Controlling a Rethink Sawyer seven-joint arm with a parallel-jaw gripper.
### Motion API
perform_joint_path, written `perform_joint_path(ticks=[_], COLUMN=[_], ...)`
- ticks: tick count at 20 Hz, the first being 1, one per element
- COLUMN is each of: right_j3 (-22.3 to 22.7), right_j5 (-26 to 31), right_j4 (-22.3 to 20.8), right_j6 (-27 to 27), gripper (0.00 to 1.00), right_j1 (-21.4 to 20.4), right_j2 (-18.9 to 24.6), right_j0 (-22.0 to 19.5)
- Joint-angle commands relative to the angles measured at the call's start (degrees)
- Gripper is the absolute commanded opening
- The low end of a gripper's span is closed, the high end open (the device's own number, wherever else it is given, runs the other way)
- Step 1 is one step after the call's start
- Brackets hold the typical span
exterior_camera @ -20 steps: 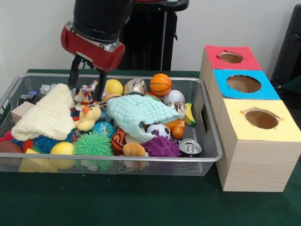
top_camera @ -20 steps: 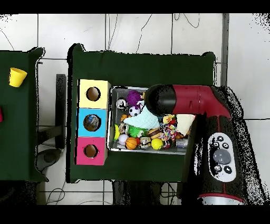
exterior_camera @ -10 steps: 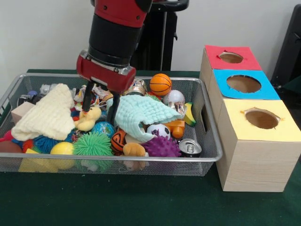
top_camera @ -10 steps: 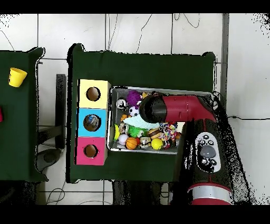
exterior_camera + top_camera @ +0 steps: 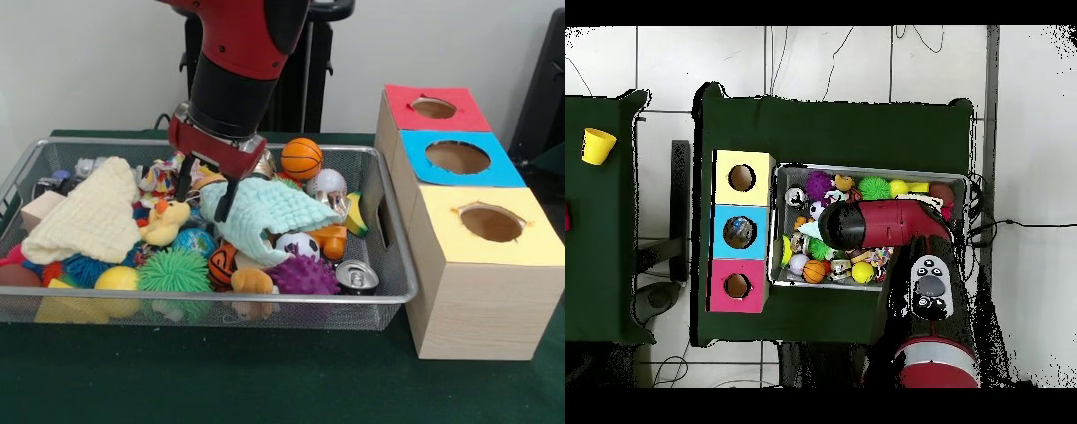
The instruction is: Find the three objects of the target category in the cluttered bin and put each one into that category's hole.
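Observation:
A wire bin (image 5: 388,296) holds a jumble of toys. My gripper (image 5: 204,196) hangs open over its middle, one finger on the left edge of a mint green cloth (image 5: 269,212), the other beside a yellow plush duck (image 5: 165,221). Nothing is held. An orange basketball (image 5: 301,157), a white ball (image 5: 327,184), a soccer ball (image 5: 298,245), a small basketball (image 5: 222,263) and a purple spiky ball (image 5: 303,276) lie around the cloth. Three boxes with holes stand to the right: red (image 5: 433,108), blue (image 5: 457,157), yellow (image 5: 491,223). In the overhead view the arm (image 5: 885,222) hides the gripper.
A cream cloth (image 5: 88,216) covers the bin's left part, with a green spiky ball (image 5: 174,269) and a yellow ball (image 5: 116,279) in front. A drink can (image 5: 357,277) and a toy banana (image 5: 356,215) lie near the right wall. A yellow cup (image 5: 597,146) stands on a separate table.
In the front view the gripper has swung right, from above the cream cloth at the bin's back left to the left edge of the mint cloth, staying open.

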Motion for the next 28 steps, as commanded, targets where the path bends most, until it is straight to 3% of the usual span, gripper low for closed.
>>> perform_joint_path(ticks=[1,7,18,22,28], right_j3=[6.1,2.9,-7.0,-8.3,-11.7], right_j5=[4.8,2.6,-6.6,-10.3,-16.9], right_j4=[4.1,3.6,2.0,0.6,-1.9], right_j6=[10.7,10.5,7.3,6.4,3.1], gripper=[1.0,1.0,1.0,1.0,1.0], right_j1=[2.3,6.6,16.2,16.5,13.5], right_j2=[-2.7,-6.3,-7.1,-7.9,-8.0], right_j0=[0.1,0.2,-3.0,-2.8,-2.8])
